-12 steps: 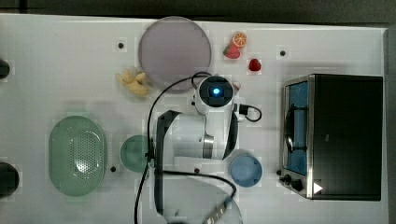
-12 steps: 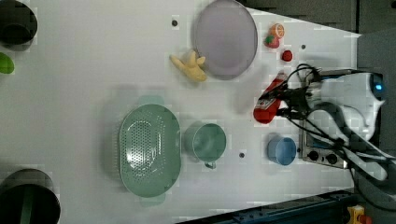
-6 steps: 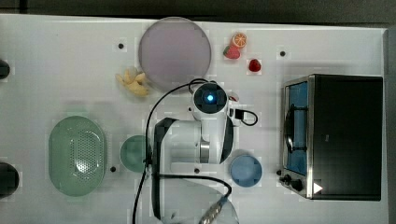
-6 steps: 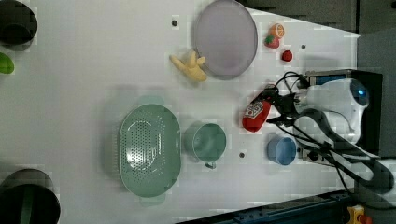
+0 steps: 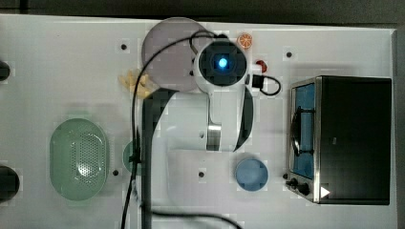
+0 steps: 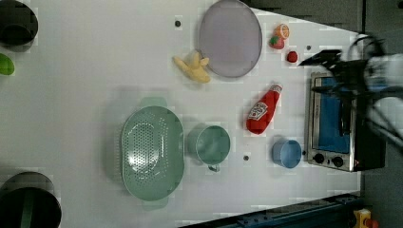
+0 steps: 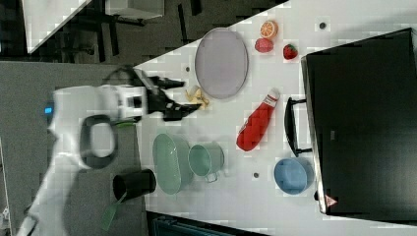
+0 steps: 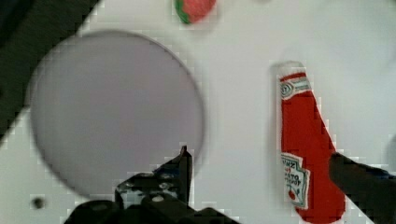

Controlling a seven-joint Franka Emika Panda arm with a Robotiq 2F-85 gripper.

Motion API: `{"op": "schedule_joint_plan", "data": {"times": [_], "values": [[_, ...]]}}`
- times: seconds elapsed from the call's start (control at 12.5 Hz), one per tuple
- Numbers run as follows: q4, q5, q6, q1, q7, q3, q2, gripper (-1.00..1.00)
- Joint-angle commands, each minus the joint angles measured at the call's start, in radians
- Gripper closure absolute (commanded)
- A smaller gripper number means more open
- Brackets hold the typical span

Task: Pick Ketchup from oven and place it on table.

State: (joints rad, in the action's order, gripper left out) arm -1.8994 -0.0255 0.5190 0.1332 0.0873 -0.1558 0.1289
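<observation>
The pincer (image 8: 261, 186) hangs above the table (image 6: 85, 95) with its two fingers spread wide and nothing between them. Below it, the Ketchup (image 6: 263, 110) lies on its side on the white surface, free of any grip, its white cap pointing past the grey plate (image 6: 230, 38). In the left view it rests between the green mug (image 6: 209, 144) and the oven (image 6: 338, 123), just above the blue bowl (image 6: 286, 153). Beyond the plate sit a strawberry (image 6: 276, 42) and an orange slice (image 6: 282, 31).
</observation>
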Motion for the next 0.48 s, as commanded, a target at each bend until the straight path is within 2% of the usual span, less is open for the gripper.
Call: {"op": "schedule_joint_plan", "data": {"times": [0.08,0.32,0.48], "values": [[0.148,-0.006,-0.142,-0.01,0.03,-0.015,-0.065,-1.0],[0.236,0.002,-0.286,-0.01,0.036,-0.023,-0.065,-1.0],[0.295,0.015,-0.454,-0.012,0.036,-0.025,-0.066,-1.0]]}}
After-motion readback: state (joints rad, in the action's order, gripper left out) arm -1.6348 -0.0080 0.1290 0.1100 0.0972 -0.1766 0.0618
